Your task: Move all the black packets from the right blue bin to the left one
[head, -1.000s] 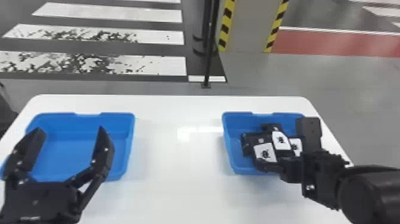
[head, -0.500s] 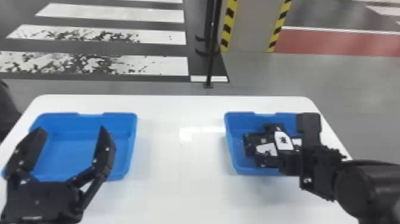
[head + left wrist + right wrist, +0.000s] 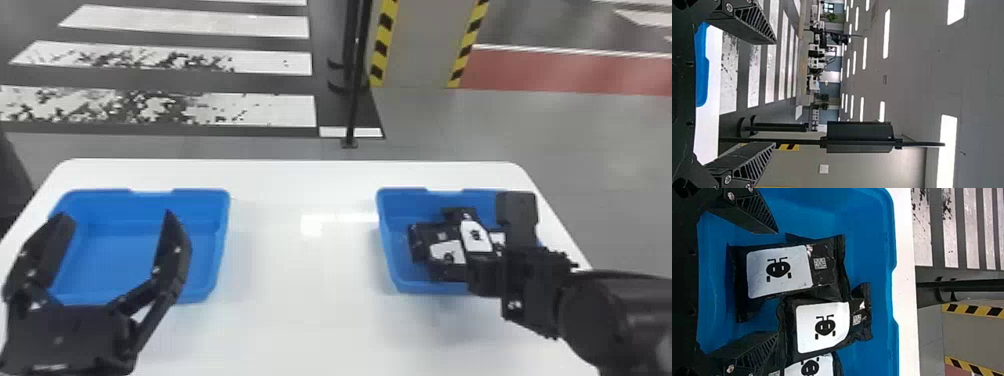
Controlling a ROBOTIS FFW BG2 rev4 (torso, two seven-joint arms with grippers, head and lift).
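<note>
Black packets (image 3: 440, 240) with white labels lie in the right blue bin (image 3: 387, 250); in the right wrist view a packet (image 3: 778, 270) overlaps another packet (image 3: 822, 327), and part of a third (image 3: 809, 367) shows beside it. My right gripper (image 3: 492, 245) is over that bin. In the right wrist view my right gripper (image 3: 777, 282) stands open, its fingers on either side of the first packet, one close to the second. The left blue bin (image 3: 140, 260) holds nothing visible. My left gripper (image 3: 120, 220) is parked open over it; the left wrist view shows the left gripper (image 3: 775, 94) with nothing between its fingers.
Both bins stand on a white table (image 3: 300, 280), with a wide gap between them. Behind the table's far edge stands a thin black post (image 3: 354, 100) on the floor. In the left wrist view, part of the left bin's blue rim (image 3: 702, 66) shows.
The right gripper has shifted slightly at the right bin, and its near finger covers the packets a little differently. The left gripper stays open over the left bin.
</note>
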